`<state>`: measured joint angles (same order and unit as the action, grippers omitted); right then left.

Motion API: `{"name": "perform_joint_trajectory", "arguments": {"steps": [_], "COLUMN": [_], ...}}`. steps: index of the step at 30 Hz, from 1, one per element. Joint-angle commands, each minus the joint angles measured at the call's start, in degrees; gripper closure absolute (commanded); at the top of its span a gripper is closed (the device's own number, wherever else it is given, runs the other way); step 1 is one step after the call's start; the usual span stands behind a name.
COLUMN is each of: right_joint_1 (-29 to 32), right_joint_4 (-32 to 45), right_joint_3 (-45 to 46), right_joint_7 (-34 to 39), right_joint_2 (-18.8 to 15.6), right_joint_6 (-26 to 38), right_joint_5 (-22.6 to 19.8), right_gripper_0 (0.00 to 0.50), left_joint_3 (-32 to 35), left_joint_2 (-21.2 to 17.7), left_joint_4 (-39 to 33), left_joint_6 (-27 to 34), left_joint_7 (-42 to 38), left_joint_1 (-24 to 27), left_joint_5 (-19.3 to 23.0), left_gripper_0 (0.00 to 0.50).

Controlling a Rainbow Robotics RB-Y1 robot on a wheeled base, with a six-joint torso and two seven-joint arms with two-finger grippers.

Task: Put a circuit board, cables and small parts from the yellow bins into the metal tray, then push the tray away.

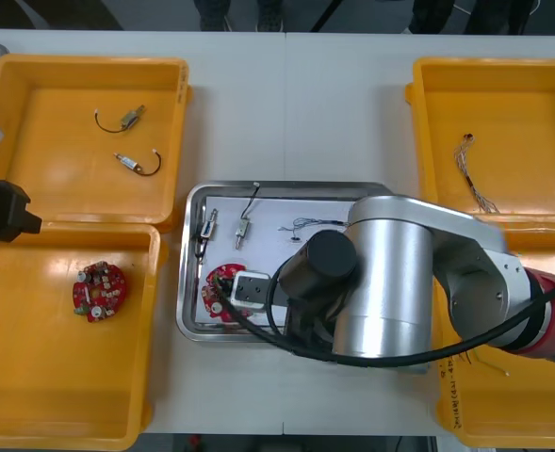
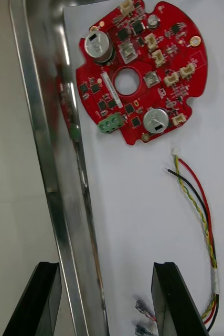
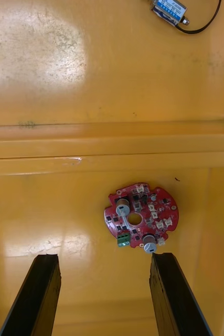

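Right gripper (image 2: 105, 268): hovers released astride metal tray (image 2: 38, 147) rim at 7 o'clock, beside red circuit board (image 2: 138, 73). Left gripper (image 3: 104, 260): released, 9 o'clock.

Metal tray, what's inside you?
A red circuit board, a red and yellow cable and two small metal parts lie inside. The right arm, its open gripper over the tray's rim, hides the right side.

R hand (image 2: 105, 266) astride tray wall (image 2: 49, 173), cable (image 2: 200, 210) beside — board (image 2: 143, 58) ahead
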<state>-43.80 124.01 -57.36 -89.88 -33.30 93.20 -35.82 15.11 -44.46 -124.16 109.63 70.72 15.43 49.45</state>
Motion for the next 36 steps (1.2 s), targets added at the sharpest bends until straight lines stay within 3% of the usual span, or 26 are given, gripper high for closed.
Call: {"name": "perform_joint_trajectory", "arguments": {"steps": [1,15,36], "right_joint_1": [-2.1,-2.0,-2.0], "right_joint_4": [-0.4,-5.4,-9.2], "right_joint_3": [-3.6,-8.7,-11.6], "right_joint_7": [-1.4,-0.1,0.8], "right_joint_2": [2.0,6.0,5.8], "right_joint_6": [-0.7,-0.7,-4.3], "right_joint_5": [1.2,4.8,8.8], "right_gripper_0": [0.000,0.000,0.000], "left_joint_3": [2.0,2.0,2.0], "left_joint_2": [-2.4,-2.4,-2.4], "left_joint_4": [-1.8,-1.8,-1.8], "left_joint_6": [0.4,0.4,0.4], "left_joint_7": [5.7,5.7,5.7], "left_joint_1": [-1.0,-1.1,-1.1], "left_joint_5": [-0.7,-0.6,-0.6], "left_gripper_0": [0.000,0.000,0.000]}}
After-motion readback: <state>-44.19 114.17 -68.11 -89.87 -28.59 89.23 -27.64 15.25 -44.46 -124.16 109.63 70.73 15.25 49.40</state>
